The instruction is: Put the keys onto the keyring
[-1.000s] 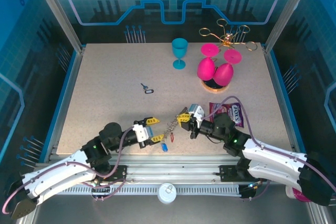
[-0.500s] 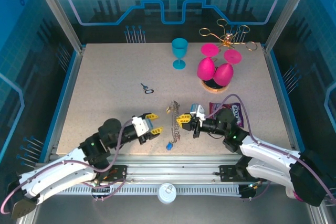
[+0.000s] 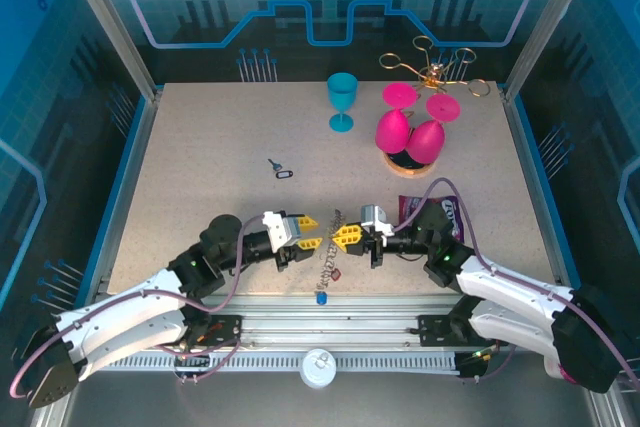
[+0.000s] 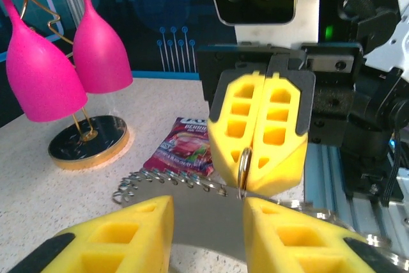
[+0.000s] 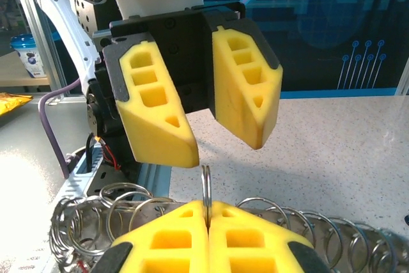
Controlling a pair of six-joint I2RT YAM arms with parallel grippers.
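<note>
against the frame half a second earlier, the left gripper (image 3: 312,232) is found advanced to the right, so that it now faces the right gripper (image 3: 343,235) at close range, tip to tip but apart. the keyring (image 3: 327,259) is found shifted toward the near edge of the table (image 3: 200,147). the blue key (image 3: 321,297) is likewise found nearer that edge. the right gripper is recorded at almost the same place.

both arms are held low and stretched over the near part of the table, forearms angled inward and wrists close to level. the left fingers (image 4: 128,234) are spread, with nothing between them. the right fingers (image 5: 166,241) are pressed together, and a single upright ring of the keyring is pinched edge-on between them. in the right wrist view this ring is seen standing just below the gap of the opposing left gripper.

the keyring is seen in the top view as a slack line between the two grippers. its long axis runs from far to near. the blue key lies at its near end, by the table's near edge; whether it is attached cannot be told. a dark key (image 3: 280,169) lies well apart on the table, further back and to the left.
</note>
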